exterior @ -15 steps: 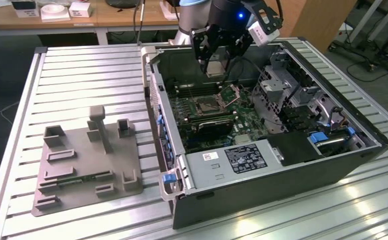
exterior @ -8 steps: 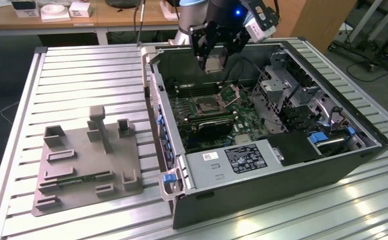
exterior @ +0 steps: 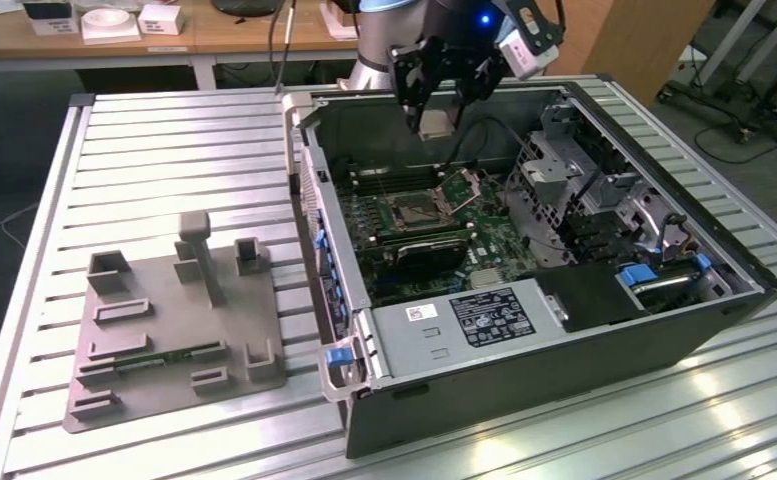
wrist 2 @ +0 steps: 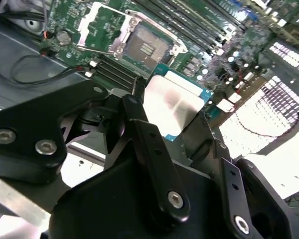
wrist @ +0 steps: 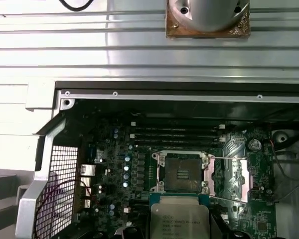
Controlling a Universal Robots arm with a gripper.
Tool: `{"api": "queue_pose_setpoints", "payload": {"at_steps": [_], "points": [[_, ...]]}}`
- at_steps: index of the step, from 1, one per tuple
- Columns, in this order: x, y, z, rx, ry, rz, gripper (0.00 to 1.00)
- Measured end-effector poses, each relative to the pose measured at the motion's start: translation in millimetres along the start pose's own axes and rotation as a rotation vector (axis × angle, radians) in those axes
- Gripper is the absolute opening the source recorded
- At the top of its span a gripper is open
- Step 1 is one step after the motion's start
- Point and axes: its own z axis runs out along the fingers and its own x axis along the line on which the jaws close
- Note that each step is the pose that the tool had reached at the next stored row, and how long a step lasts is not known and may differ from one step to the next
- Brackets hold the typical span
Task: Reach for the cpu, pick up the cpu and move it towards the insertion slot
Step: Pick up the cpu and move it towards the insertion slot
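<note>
- The black two-fingered gripper (exterior: 436, 118) has its jaws closed narrowly on the edges of the cpu (wrist 2: 175, 105), a flat square chip with a silvery-white metal top and thin teal rim; in the first wrist view the cpu (wrist: 179, 218) hangs above the board, just beside the socket.
- The insertion slot (wrist: 182, 173), a square socket with a shiny silver frame and dark centre, lies open inside the black computer case (exterior: 548, 370), its hinged metal lid (exterior: 468, 187) tilted up.
- Risk, as I judge it: the edge grip looks slim, so a jolt could tilt or drop the chip onto the green motherboard (wrist: 114, 164).
- The raised lid stands near; a skewed path could strike it.
</note>
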Motion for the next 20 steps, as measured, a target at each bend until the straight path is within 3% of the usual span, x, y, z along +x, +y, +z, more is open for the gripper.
{"api": "queue_pose_setpoints", "payload": {"at_steps": [5,20], "points": [[-5.3,5.3,1.5,0.0001,-0.0003,0.0,0.55],[-6.2,25.2,7.7,0.0001,-0.0033,0.021,0.55]]}}
